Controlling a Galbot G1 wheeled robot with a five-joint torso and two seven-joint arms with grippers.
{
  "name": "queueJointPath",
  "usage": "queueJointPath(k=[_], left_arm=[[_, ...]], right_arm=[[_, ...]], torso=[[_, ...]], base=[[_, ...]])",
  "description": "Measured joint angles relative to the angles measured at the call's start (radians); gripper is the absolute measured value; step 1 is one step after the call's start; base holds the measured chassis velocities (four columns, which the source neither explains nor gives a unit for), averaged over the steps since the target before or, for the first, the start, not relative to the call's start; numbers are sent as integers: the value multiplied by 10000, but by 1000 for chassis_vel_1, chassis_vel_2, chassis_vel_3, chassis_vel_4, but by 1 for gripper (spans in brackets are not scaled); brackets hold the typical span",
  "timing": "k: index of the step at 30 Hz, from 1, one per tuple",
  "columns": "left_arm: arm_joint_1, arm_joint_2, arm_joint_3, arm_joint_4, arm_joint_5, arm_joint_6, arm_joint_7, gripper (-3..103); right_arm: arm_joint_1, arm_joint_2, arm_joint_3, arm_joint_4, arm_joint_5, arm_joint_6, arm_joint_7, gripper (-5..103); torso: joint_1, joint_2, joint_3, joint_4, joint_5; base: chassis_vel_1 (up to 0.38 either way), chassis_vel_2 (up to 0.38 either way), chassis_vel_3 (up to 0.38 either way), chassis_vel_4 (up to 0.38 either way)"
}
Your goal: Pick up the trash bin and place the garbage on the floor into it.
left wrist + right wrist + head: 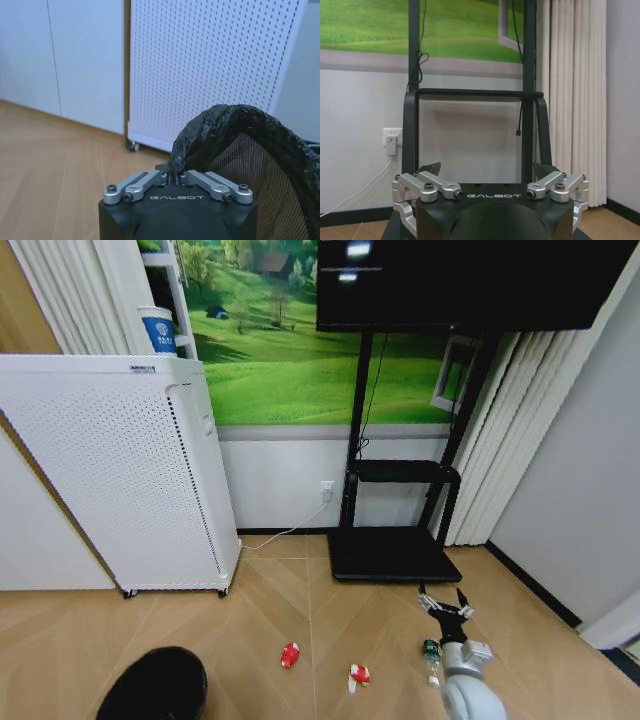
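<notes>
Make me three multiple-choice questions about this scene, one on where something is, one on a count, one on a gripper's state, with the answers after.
1. Where does the small clear bottle lie on the floor?
A. Beside the right gripper
B. Inside the trash bin
C. Under the white perforated appliance

2. How many garbage pieces lie on the floor?
A. One
B. Three
C. Five

3. What is the left gripper doing?
A. Hanging open over bare floor
B. Holding a bottle
C. Shut on the trash bin's rim

Answers:
1 A, the bottle lies just beside the right arm, below its open gripper.
2 B, a red wrapper, a red-and-white scrap and the bottle.
3 C, the black liner rim sits pinched between its fingers.
</notes>
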Motion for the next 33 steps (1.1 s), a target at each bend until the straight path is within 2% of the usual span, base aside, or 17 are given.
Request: queueJointPath(k=[2, 3, 4, 6, 8, 16, 24, 33], left_arm=[[-67, 80, -128, 1, 14, -152, -11, 4], [-277, 273, -623, 134, 92, -606, -53, 4], [-358, 316, -778, 263, 110, -731, -64, 4], [-409, 350, -895, 374, 100, -784, -81, 4], [-422, 416, -1167, 702, 20, -782, -87, 4], [-224, 291, -1294, 1173, 102, -913, -11, 4], [-281, 270, -1311, 1167, 134, -950, 29, 4], [-350, 305, -1230, 1022, 175, -951, 113, 4]], right_arm=[[67, -1, -80, -57, -152, 38, 18, 100], [243, -5, -225, -159, -298, -4, 143, 100], [230, -15, -264, -176, -356, -16, 142, 100], [190, -28, -297, -182, -442, -28, 117, 100], [-108, -25, -425, -203, -950, -66, -121, 100], [-496, 228, -950, -273, -1819, -54, -241, 100], [-635, 311, -1078, -126, -1929, -11, -234, 100], [-790, 311, -1047, -186, -2092, 224, -259, 100]], torso=[[0, 0, 1, 1, 1], [0, 1, 1, 6, -2], [1, 1, 1, 4, 1], [1, 1, 1, 5, -1], [1, 1, 2, 3, -5], [1, 3, 2, 5, -2], [1, 3, 2, 4, -3], [0, 4, 2, 2, -2]], base=[[0, 0, 0, 0], [0, 0, 0, 0], [0, 0, 0, 0], [0, 0, 0, 0], [0, 0, 0, 0], [0, 0, 0, 0], [23, 10, -23, -22], [171, 149, -161, -158]])
